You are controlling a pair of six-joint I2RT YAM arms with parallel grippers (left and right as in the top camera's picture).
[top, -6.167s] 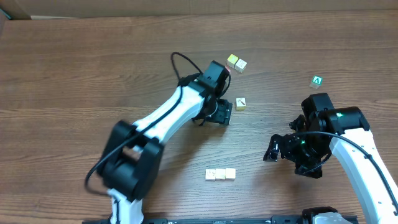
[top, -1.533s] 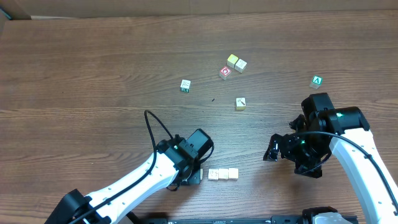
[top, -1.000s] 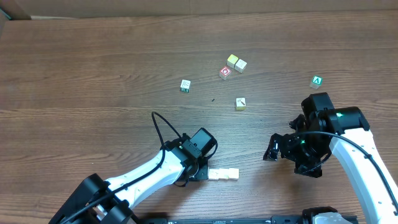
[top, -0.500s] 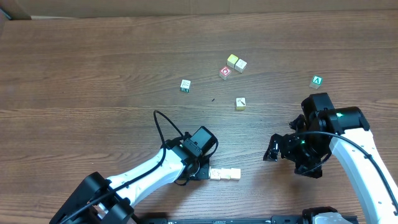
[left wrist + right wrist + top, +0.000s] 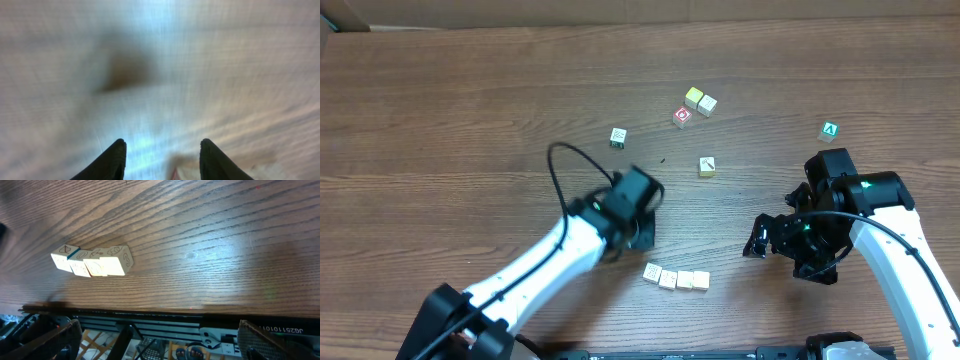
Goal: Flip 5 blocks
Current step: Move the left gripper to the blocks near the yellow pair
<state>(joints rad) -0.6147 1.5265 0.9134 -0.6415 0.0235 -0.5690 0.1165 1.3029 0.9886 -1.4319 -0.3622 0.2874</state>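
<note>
lone block (image 5: 618, 137): far side of the table (image 5: 440, 120), apart from everything, no hazard noted.

left gripper (image 5: 162, 152): above bare wood just left of and behind the front row. jaws apart, nothing between them. its wrist view is smeared, so aim cannot be verified from it; a descent made on that view risks a miss.

row of four blocks (image 5: 677, 279): near the front edge, faces touching, leftmost one skewed out of line. risk: jaws closing on one block drag or tip its neighbour, or push one off the edge.

red-marked cube (image 5: 682, 117): just beside the pair of blocks (image 5: 700, 101). risk: it gets flipped by mistake and spoils the count.

marked block (image 5: 707, 166): alone, mid-table, easy access.

right gripper (image 5: 160, 342): fully open, empty, right of the row. risk: both arms converging on the row collide.

green "a" cube (image 5: 831, 130): far right, same mix-up risk.
</note>
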